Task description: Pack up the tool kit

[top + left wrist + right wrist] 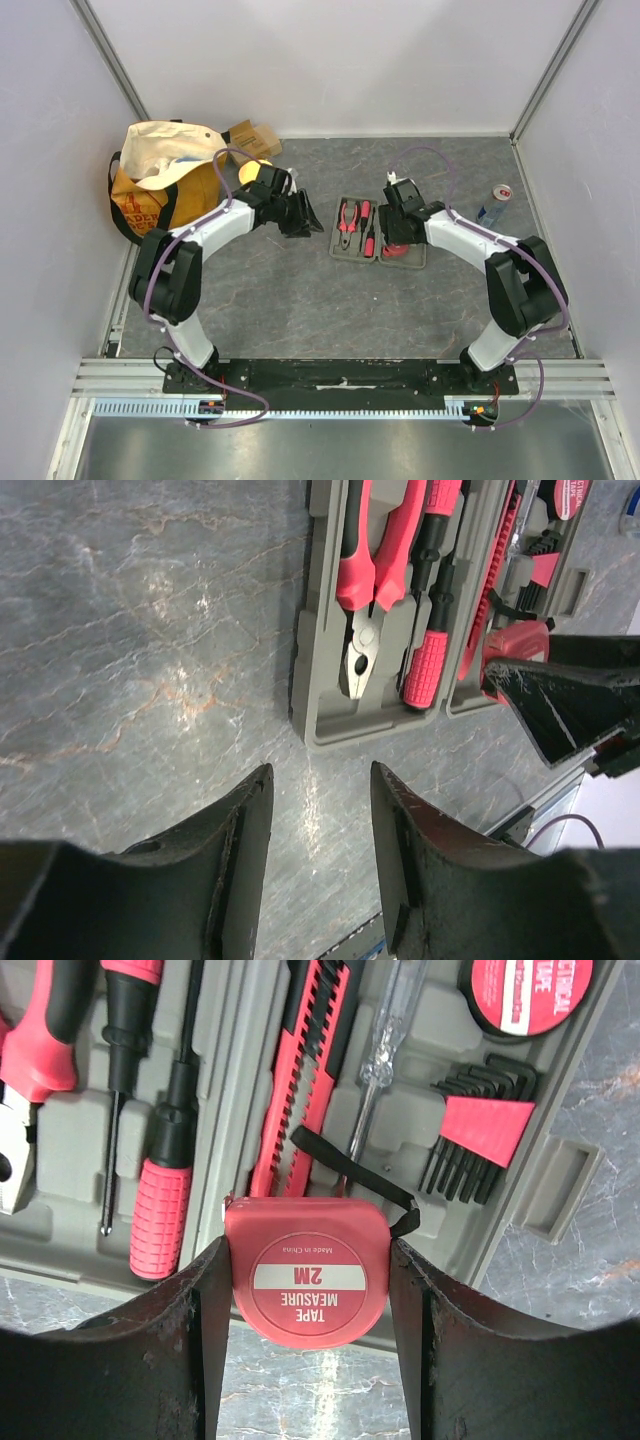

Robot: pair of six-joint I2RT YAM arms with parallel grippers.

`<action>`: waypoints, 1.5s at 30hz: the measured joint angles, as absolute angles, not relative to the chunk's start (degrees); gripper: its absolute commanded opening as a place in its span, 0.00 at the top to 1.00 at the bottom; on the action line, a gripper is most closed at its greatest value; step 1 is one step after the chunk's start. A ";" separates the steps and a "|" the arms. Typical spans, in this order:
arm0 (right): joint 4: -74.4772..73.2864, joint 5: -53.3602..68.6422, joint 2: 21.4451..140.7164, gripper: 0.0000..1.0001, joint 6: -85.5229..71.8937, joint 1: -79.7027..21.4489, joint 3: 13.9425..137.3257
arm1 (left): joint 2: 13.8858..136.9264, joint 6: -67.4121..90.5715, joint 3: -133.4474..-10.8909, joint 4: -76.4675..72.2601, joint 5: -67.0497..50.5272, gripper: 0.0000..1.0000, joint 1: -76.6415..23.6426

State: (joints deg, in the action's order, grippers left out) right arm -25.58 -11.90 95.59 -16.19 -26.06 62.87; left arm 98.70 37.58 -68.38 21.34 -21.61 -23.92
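The grey-green tool kit case (340,252) lies open in the middle of the table. It holds red-and-black pliers (25,1050), screwdrivers (160,1200), a utility knife (305,1070), hex keys (480,1130) and a roll of tape (525,995). My right gripper (308,1250) is shut on a red 2M tape measure (308,1272), held over the case's near edge (397,250). My left gripper (320,770) is open and empty, just left of the case (320,690), low over the table (305,222).
An orange-and-cream tote bag (165,185) stands at the back left with a brown cardboard box (250,135) behind it. A drink can (493,205) stands to the right of the case. White walls close in on three sides.
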 measured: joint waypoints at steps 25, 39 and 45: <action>-21.63 -21.17 90.45 0.57 -23.27 -26.00 52.82 | 113.23 37.74 -76.25 20.86 -26.09 0.52 -27.24; -16.53 -24.60 89.95 0.34 -25.56 -26.02 49.52 | 113.75 37.71 -76.34 20.93 -26.15 0.53 -27.51; -16.84 -25.15 89.95 0.18 -26.57 -25.98 49.34 | 113.75 37.71 -76.34 20.93 -26.15 0.53 -27.51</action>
